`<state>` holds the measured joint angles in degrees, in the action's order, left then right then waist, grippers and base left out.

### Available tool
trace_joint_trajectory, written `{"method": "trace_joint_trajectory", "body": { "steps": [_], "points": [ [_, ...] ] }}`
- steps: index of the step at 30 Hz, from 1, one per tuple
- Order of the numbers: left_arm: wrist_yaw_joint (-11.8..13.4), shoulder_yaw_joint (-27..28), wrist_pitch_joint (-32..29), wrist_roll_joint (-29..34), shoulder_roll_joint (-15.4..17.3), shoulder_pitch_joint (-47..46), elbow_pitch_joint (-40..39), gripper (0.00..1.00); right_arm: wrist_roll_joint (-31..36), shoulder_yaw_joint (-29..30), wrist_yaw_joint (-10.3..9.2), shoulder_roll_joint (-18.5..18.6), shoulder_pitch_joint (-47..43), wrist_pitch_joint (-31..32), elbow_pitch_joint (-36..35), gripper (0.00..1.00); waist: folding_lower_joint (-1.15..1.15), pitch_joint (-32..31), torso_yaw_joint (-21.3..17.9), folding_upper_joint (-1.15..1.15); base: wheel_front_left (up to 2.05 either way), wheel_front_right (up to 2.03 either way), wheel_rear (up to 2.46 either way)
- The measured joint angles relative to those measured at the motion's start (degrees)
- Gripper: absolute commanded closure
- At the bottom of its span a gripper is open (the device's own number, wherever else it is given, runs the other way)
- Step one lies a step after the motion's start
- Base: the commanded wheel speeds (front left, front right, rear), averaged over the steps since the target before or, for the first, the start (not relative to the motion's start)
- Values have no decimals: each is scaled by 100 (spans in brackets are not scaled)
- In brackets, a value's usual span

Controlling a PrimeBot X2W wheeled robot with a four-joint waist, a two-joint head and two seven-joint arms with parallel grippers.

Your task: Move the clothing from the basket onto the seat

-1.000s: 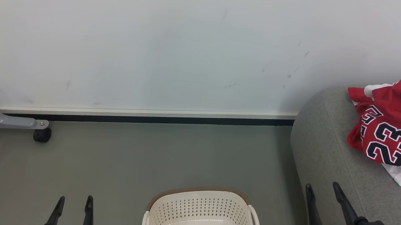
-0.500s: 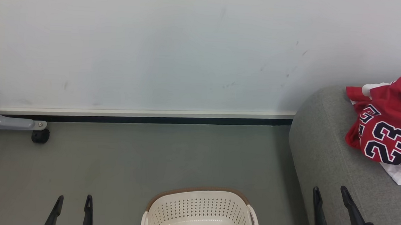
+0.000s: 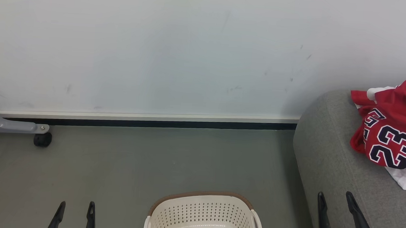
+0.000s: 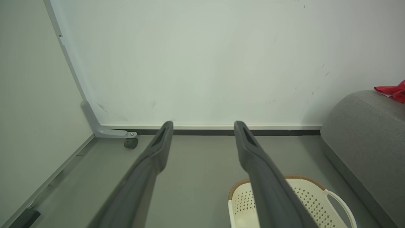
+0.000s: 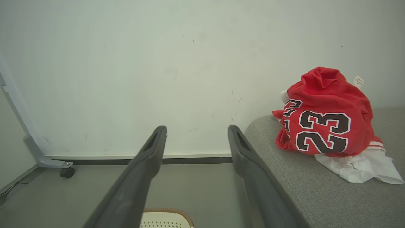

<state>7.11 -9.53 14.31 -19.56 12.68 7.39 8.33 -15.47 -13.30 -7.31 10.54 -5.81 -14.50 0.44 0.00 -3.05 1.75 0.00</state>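
We see the crumpled red sports clothing, a soft jersey with a dark navy "23" outlined in white and white fabric showing beneath it, heaped on top of the large grey woven-fabric seat, near its rounded end and close to the wall. The seat's curved edge drops to the floor just to the right of the cream-white perforated plastic basket with its brown rim; the two stand close but apart. We see the basket's smooth inner base.

Our right gripper hovers over the seat's near edge, fingers spread wide and holding nothing. Our left gripper hangs over the floor left of the basket, equally wide and unladen.

A broad stretch of smooth grey-green floor runs from the basket to the dark skirting strip under the scuffed pale wall. At far left stands a grey metal leg on a black caster.
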Motion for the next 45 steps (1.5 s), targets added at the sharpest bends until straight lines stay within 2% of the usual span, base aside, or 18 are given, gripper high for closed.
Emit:
{"method": "trace_joint_trajectory", "body": {
  "steps": [3,4,14,45],
  "points": [
    [0,1,0,1,11,12,1,0,1,1,0,-12,-41,24,-3,0,0,-10,5,0,0,0,0],
    [0,0,0,3,18,12,-1,100,8,2,0,-15,-65,27,-2,100,0,-13,6,0,0,0,0],
    [-58,-43,-69,-137,-190,146,392,100,-79,-26,30,-145,-239,86,433,100,0,-6,3,0,0,0,0],
    [-468,466,-771,-2414,-447,-178,559,100,-2565,687,466,-374,123,778,822,100,0,102,-57,0,0,0,0]
  ]
}}
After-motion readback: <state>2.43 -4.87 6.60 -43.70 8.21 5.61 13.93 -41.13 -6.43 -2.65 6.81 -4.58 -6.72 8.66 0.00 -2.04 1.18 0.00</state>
